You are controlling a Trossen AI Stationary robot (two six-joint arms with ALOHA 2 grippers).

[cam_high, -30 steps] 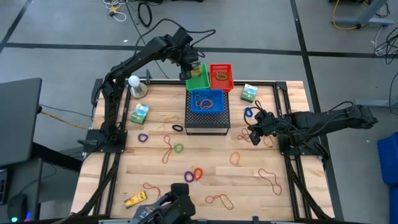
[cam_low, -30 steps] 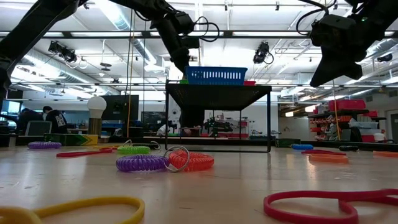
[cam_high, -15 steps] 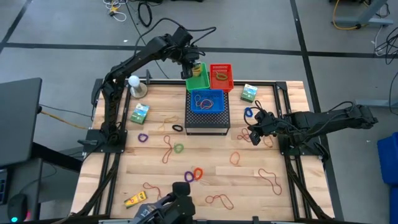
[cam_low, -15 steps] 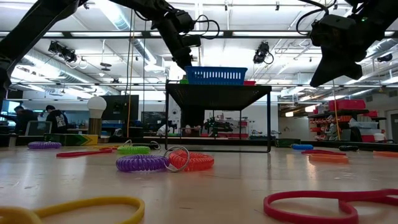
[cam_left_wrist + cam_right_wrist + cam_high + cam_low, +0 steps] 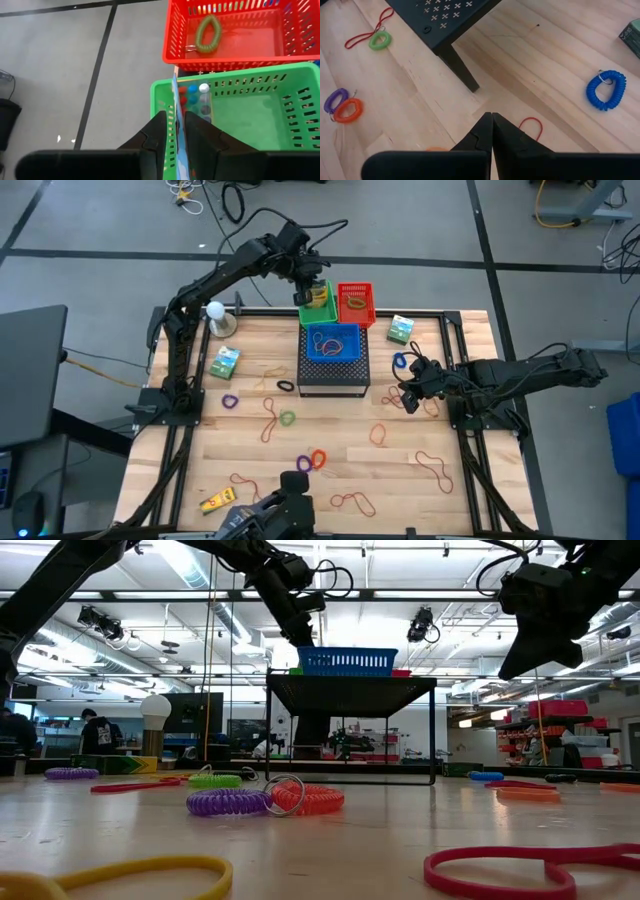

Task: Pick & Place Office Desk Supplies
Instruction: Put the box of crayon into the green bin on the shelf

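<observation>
My left gripper (image 5: 175, 122) hangs over the far left part of the green basket (image 5: 318, 307) behind the table's far edge, fingers slightly apart. A thin card with coloured pins (image 5: 192, 95) stands on edge inside that basket, in line with the gap. The red basket (image 5: 240, 55) beside it holds a green coil ring (image 5: 209, 34). My right gripper (image 5: 410, 398) waits shut above the table's right side. Coil rings (image 5: 312, 461), rubber bands (image 5: 432, 465), green boxes (image 5: 226, 361) and a yellow item (image 5: 217, 501) lie on the table. My left gripper's fingers (image 5: 155, 135) stand on either side of the card's upper edge (image 5: 176, 107), slanting down from the near side. I cannot tell whether they touch it.
A black mesh box (image 5: 334, 370) stands at the table's far middle with a blue basket (image 5: 332, 343) on top. A white lamp bulb (image 5: 215, 311) stands at the far left. A blue ring (image 5: 606, 90) lies right of the mesh box. People show in the room beyond.
My left gripper has tipped up a little over the green basket, staying in place.
</observation>
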